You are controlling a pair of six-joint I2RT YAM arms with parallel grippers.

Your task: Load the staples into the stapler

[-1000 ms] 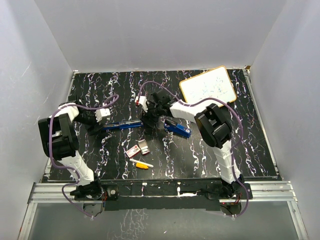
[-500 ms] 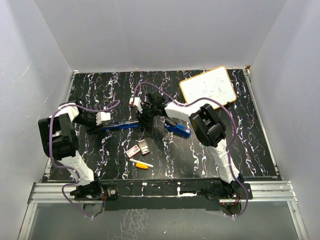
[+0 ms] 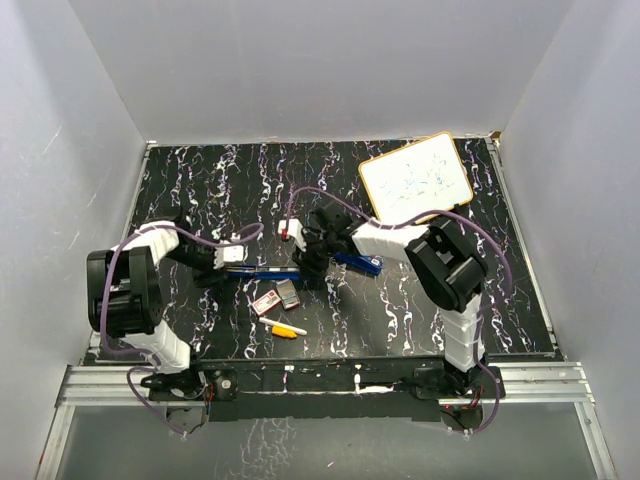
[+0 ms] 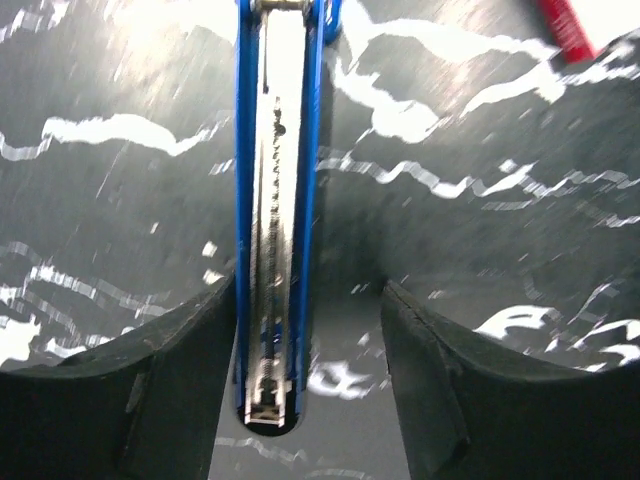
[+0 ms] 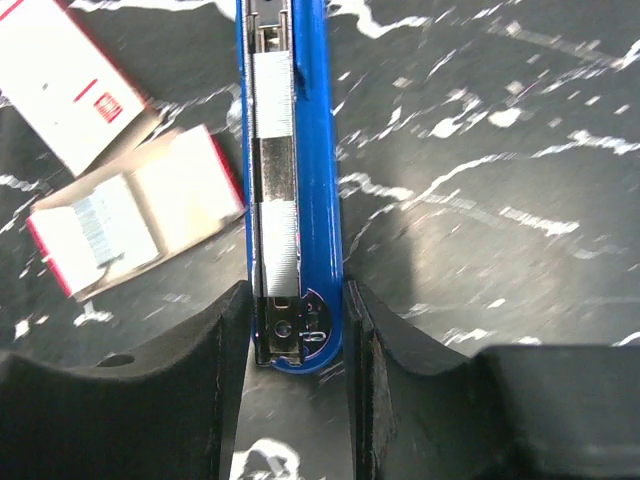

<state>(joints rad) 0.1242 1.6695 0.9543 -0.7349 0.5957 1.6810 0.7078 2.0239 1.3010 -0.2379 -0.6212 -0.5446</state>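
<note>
The blue stapler [image 3: 270,270] lies opened out flat on the dark marbled table, stretched between my two grippers. My right gripper [image 5: 297,300] is shut on one end of the stapler [image 5: 318,200], both fingers against its sides. Silvery staples [image 5: 275,180] lie in its open channel. My left gripper [image 4: 308,300] straddles the other end of the stapler [image 4: 275,200]; the left finger touches it and the right finger [image 4: 420,340] stands apart, so it is open. The open red-and-white staple box [image 5: 140,215] lies beside the stapler, and shows in the top view as well [image 3: 288,293].
A second blue stapler-like thing [image 3: 358,262] lies just right of my right gripper [image 3: 308,268]. The box's sleeve [image 3: 266,302] and a yellow-and-white marker [image 3: 283,327] lie nearer the front edge. A whiteboard [image 3: 416,178] lies at the back right. White walls close in three sides.
Both arms have drawn toward the front edge and to the right, taking the stapler along. Both grippers have narrowed, the right one closing on the stapler's end.
</note>
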